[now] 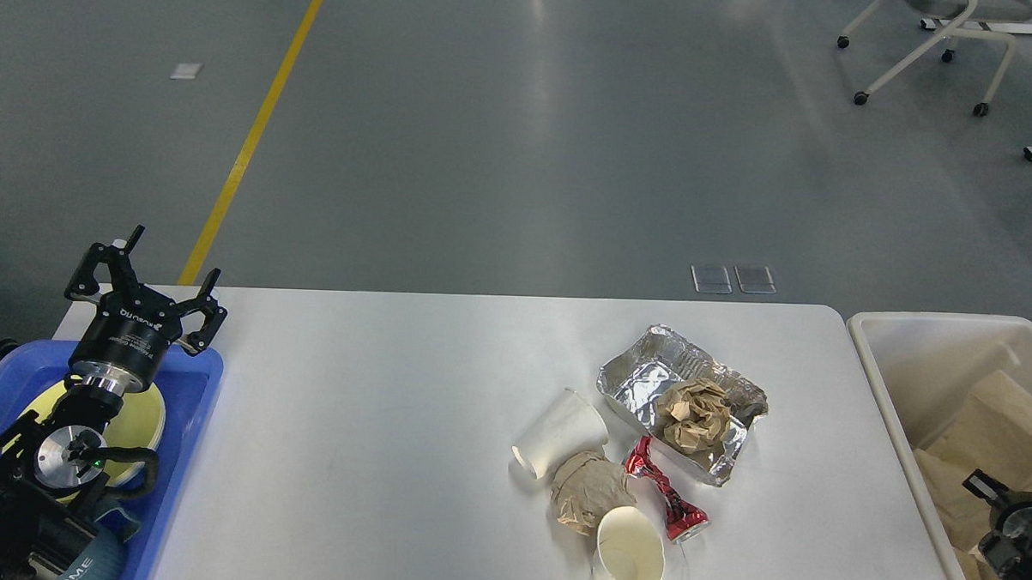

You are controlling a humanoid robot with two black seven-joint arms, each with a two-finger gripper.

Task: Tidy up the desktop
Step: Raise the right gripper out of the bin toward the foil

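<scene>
Place: I read this as a lab or industrial test hall.
Floor: broad grey sealed floor point(521, 136), glossy with light reflections.
Marking: a yellow line point(255, 131) painted across it.
Fittings: two floor outlet plates point(733, 279) just beyond the desktop point(374, 422).
Furniture: a white wheeled chair frame point(928, 51) at the far right.
</scene>
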